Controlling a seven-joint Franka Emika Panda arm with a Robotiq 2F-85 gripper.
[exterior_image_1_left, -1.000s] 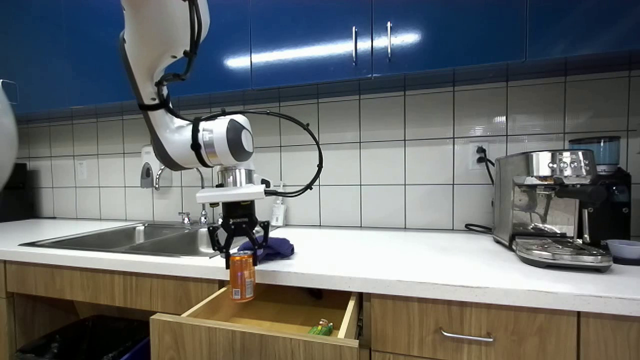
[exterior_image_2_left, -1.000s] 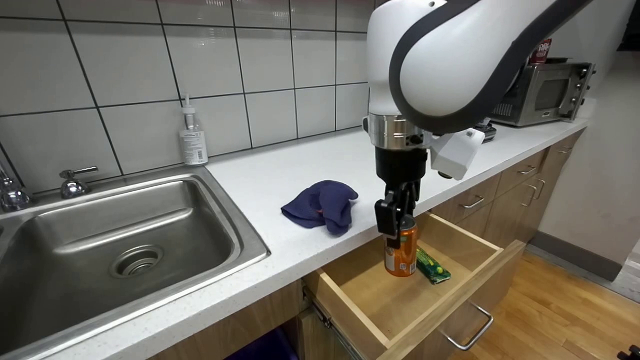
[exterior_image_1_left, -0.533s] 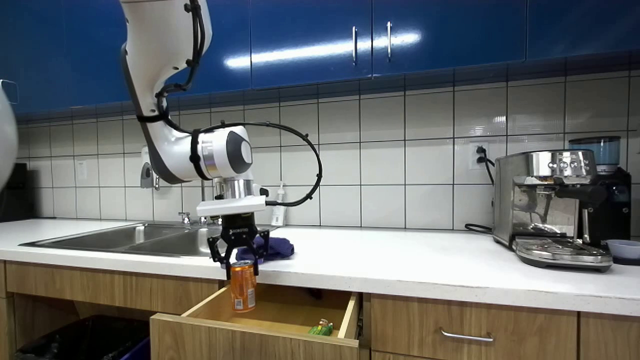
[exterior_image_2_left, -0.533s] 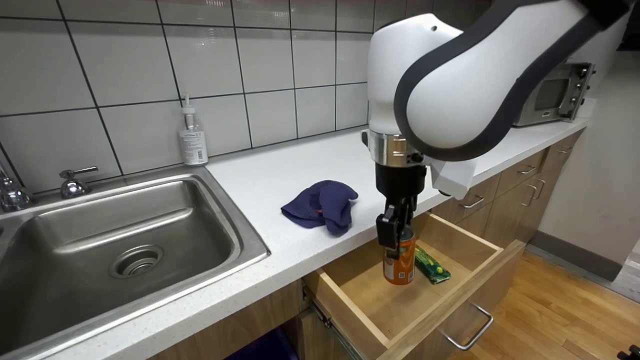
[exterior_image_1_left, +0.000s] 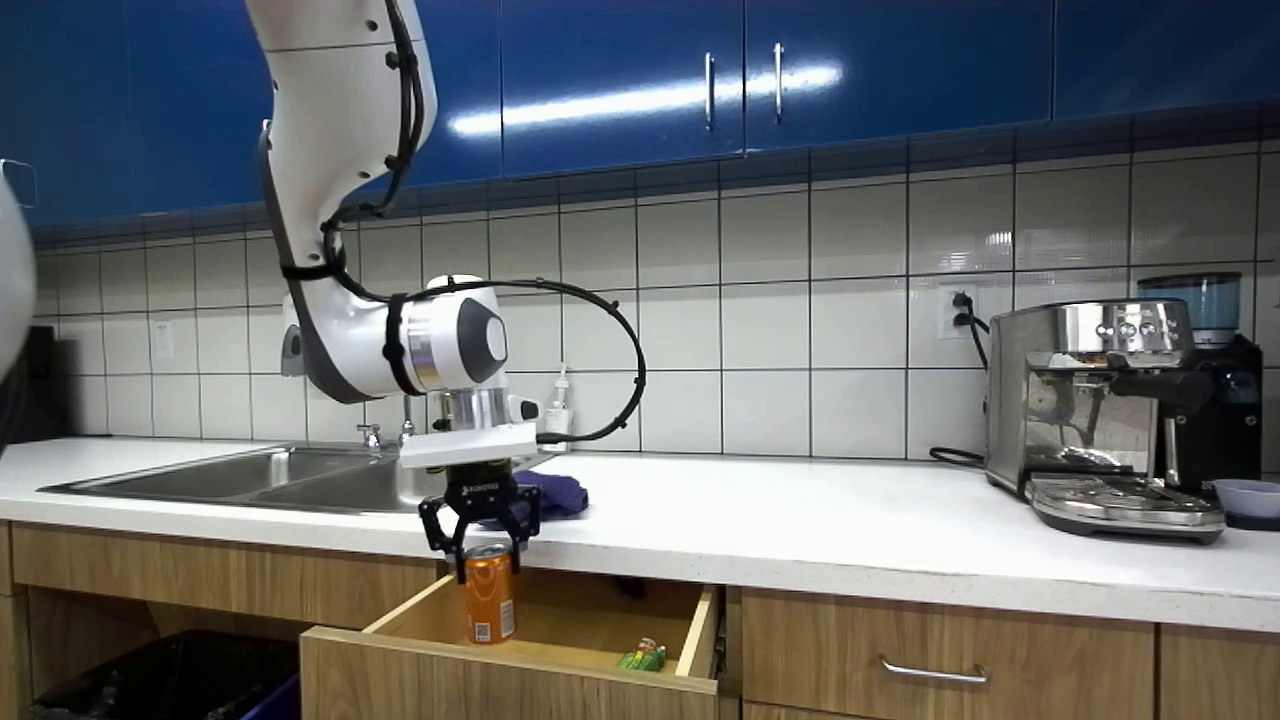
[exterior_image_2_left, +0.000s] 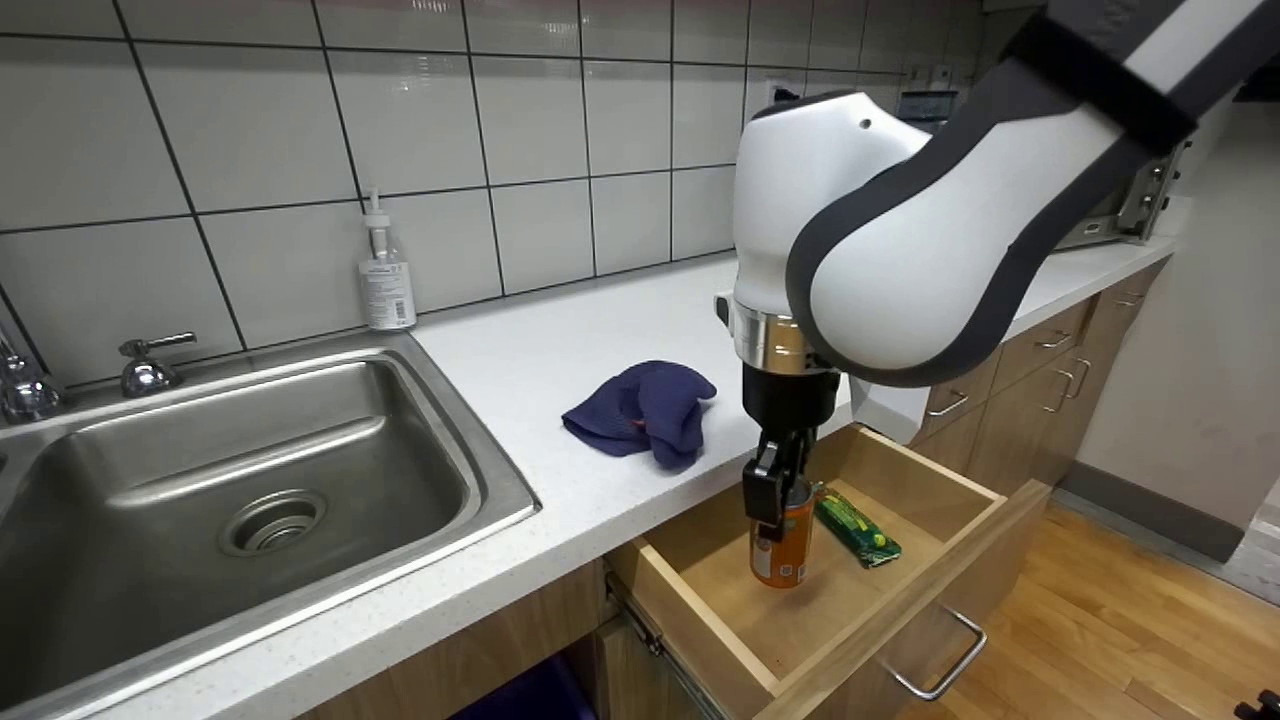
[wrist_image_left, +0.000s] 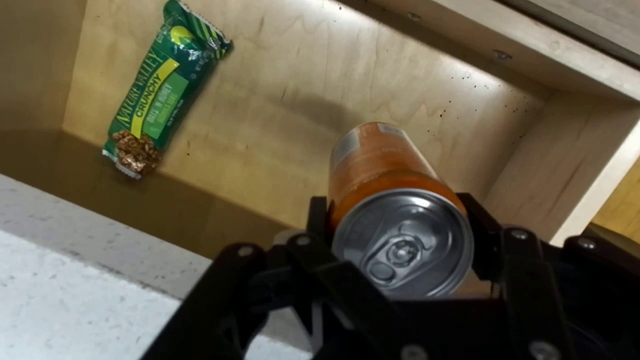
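The drawer (exterior_image_1_left: 510, 690) stands open, its front nearest; a sideways shift risks knocking my load against that front or the left wall. Behind the front, my fingers (exterior_image_2_left: 765, 490) are clamped on the upper part of an orange can (exterior_image_1_left: 489, 600), one on each side. The can is nearly upright within the left part of the drawer's outline. I cannot tell whether its base touches the drawer floor. Good handling, in my judgement, calls for firm but moderate pressure, as thin walls may dent; vertical travel only; and parting the fingers only with the base flat and supported. To the right, well apart from the can, lies a green snack bar (wrist_image_left: 155, 85). Farther back, the table (exterior_image_1_left: 760, 510) carries a crumpled purple cloth (exterior_image_2_left: 645, 410); I need clearance from the table edge.
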